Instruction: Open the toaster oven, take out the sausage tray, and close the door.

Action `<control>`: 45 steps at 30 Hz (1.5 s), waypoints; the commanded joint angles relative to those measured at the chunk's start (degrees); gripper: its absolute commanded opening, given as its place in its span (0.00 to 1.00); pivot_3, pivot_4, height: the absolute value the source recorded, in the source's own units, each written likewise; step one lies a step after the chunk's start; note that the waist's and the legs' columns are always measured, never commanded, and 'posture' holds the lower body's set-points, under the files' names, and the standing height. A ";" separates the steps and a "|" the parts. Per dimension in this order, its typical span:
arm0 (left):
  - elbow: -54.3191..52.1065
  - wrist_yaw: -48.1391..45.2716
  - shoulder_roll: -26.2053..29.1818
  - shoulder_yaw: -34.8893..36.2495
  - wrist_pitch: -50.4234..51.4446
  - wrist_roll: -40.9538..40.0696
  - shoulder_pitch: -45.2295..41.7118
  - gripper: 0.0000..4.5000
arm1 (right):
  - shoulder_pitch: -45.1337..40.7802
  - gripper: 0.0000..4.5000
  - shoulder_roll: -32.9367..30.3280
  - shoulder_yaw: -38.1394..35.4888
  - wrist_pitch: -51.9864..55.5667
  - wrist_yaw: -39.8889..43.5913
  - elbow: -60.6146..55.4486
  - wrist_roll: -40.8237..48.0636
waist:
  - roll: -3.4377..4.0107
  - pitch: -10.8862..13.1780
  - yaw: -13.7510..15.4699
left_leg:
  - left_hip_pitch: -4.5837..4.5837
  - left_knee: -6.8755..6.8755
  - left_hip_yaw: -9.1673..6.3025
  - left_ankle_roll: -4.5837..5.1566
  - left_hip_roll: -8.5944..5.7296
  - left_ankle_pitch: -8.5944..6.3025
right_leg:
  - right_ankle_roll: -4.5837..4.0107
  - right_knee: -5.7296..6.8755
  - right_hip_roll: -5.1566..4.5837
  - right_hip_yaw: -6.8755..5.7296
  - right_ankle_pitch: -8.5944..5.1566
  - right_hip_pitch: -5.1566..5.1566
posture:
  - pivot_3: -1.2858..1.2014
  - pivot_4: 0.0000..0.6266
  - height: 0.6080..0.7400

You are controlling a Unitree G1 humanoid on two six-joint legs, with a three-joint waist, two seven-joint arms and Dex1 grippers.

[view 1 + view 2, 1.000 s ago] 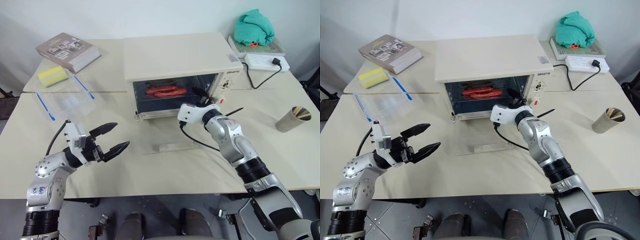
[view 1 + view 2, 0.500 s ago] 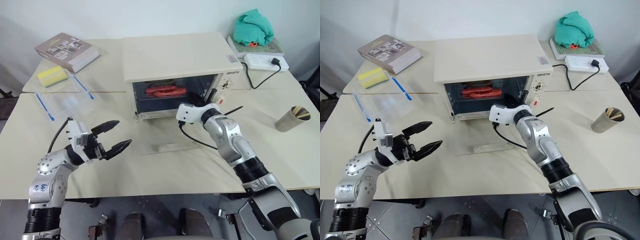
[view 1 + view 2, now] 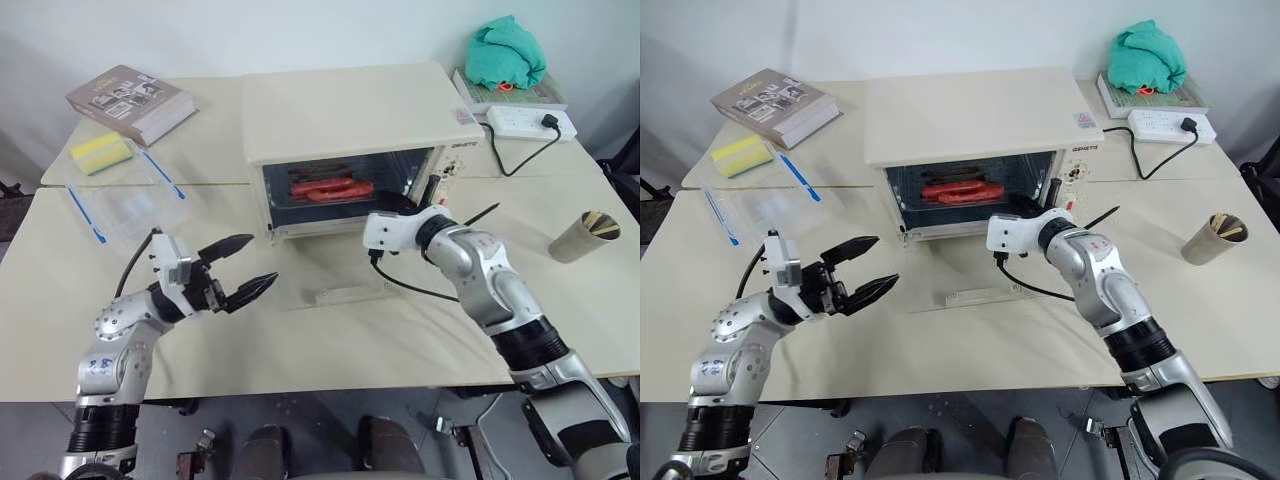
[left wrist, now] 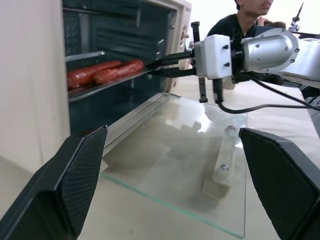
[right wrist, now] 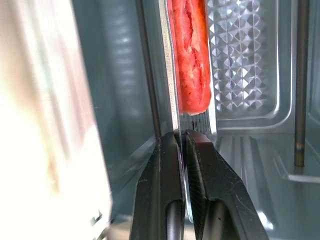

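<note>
Silver sausage tray [image 5: 172, 75] edge is pinched in your right pincer [image 5: 183, 145]; your left pincer [image 3: 245, 270] is spread wide over bare bench [image 3: 330, 340].

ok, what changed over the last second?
The right gripper closed on the front rim of the sausage tray inside the toaster oven; a second ago its fingers were apart at the opening. The left gripper drifted slightly toward the oven, fingers wide open. The door stays flat on the table, and the tray is not visibly pulled out yet.
</note>
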 commanded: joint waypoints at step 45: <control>-5.36 22.44 5.08 6.28 58.01 -36.01 -5.91 1.00 | 39.16 0.01 -10.88 -21.11 -10.68 5.26 -37.34 7.92 | -0.03 0.00 1.80 | 0.03 0.13 -0.17 0.00 -0.01 -0.04 | 0.01 0.00 -0.02 -0.03 0.00 0.17 | 0.52 0.24 1.00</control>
